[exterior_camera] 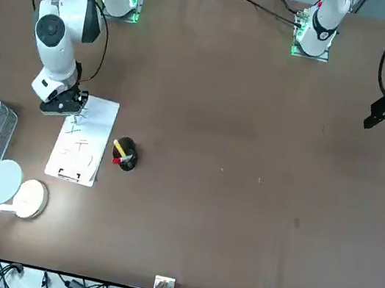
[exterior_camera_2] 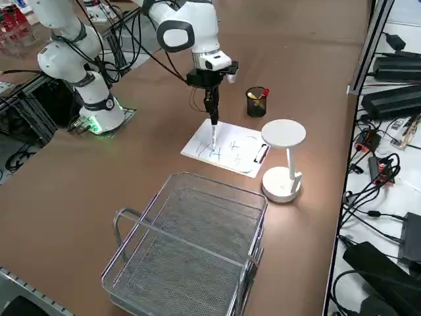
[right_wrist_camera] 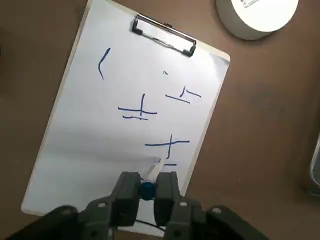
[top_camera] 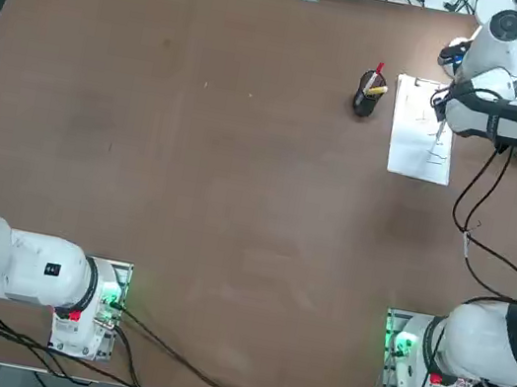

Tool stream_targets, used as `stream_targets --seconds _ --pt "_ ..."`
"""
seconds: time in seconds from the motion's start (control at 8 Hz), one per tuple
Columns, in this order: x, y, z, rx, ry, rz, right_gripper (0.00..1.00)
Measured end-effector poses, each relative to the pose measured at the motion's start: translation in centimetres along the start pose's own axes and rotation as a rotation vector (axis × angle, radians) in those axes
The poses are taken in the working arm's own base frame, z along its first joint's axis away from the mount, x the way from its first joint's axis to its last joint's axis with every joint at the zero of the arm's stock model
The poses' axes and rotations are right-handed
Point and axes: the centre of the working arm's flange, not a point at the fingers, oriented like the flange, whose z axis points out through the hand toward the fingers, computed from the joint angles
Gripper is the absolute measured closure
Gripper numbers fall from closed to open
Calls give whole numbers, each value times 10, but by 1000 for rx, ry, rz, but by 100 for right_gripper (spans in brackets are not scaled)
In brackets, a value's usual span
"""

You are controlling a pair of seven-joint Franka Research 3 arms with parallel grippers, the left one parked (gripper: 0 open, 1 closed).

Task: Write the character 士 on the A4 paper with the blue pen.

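- My right tool (right_wrist_camera: 148, 186) clamped on the blue pen (right_wrist_camera: 150, 180), held upright.
- Pen tip looks to be touching the A4 paper (right_wrist_camera: 90, 145), hard to confirm.
- Paper lies flat on the tabletop (top_camera: 218, 196), blue strokes on it.

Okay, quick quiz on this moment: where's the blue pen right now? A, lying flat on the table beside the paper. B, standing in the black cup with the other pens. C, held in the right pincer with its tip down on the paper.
C: the right pincer is shut on the blue pen, whose tip meets the paper.
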Motion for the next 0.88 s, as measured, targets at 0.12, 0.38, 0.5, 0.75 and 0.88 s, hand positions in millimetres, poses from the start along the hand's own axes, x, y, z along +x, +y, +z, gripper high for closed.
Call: stream_targets --seconds 0.12,0.38,0.5,0.75,0.88 --pt "0 0 0 0 -1 0 81" --pt "-1 0 1 0 -3 0 81" --pt "-1 -1 2 1 -5 -1 81" --pt "-2 -1 4 2 -9 2 81" --pt "-2 -1 4 2 -9 3 81"
